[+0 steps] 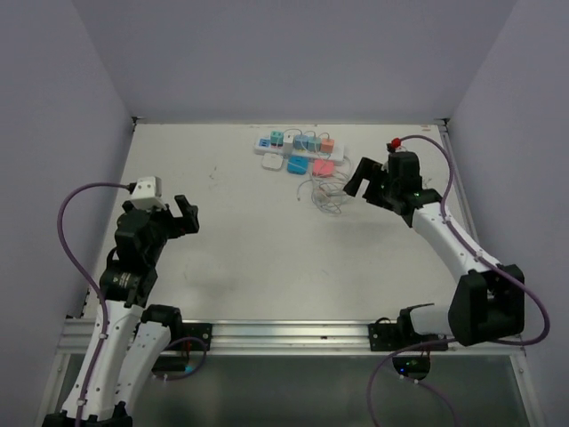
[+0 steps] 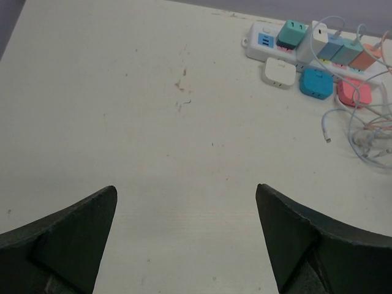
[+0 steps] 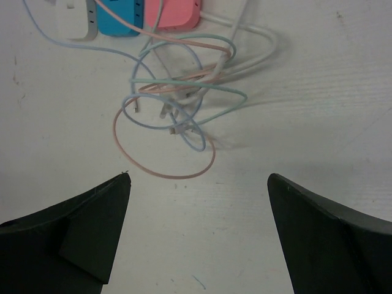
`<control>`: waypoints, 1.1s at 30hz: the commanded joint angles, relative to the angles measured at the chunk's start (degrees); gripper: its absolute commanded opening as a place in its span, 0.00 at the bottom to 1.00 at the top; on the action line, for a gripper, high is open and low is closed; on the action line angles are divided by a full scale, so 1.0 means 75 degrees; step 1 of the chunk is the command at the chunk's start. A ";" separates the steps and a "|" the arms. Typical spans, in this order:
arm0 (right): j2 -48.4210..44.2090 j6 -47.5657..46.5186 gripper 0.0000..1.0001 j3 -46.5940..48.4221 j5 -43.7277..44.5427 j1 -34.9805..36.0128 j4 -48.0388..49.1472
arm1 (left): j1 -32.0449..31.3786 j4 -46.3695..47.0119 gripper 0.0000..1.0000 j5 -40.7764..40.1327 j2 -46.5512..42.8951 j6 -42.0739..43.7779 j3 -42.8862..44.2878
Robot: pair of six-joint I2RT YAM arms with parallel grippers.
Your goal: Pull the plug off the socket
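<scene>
The socket is a long white power strip (image 1: 267,143) at the table's far middle, also in the left wrist view (image 2: 260,44). Plug cubes stand in it: a teal one (image 1: 277,138) (image 2: 292,32), two bluish ones (image 1: 308,141) (image 2: 340,49) and an orange one (image 1: 327,145) (image 2: 364,59). My left gripper (image 1: 185,216) (image 2: 185,190) is open and empty over bare table, far left of the strip. My right gripper (image 1: 360,178) (image 3: 199,177) is open and empty, just right of the strip's near side, above the cable tangle.
Loose white (image 1: 270,163) (image 3: 70,21), blue (image 1: 297,165) (image 3: 119,15) and pink (image 1: 324,167) (image 3: 173,13) cubes lie on the table in front of the strip. Thin coloured cables (image 1: 327,191) (image 3: 177,104) (image 2: 367,131) tangle beside them. Grey walls enclose the table on three sides.
</scene>
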 commanded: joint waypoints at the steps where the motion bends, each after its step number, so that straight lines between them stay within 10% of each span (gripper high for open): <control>1: 0.0777 0.0050 0.98 0.0496 0.0276 -0.0131 0.1016 | -0.0053 0.0991 1.00 -0.0148 -0.0181 -0.0179 -0.0479; 33: 0.6194 0.0905 0.64 0.4094 -0.0275 -0.0565 0.1298 | -0.0300 0.1074 1.00 -0.0734 -0.0134 -0.0121 -0.0551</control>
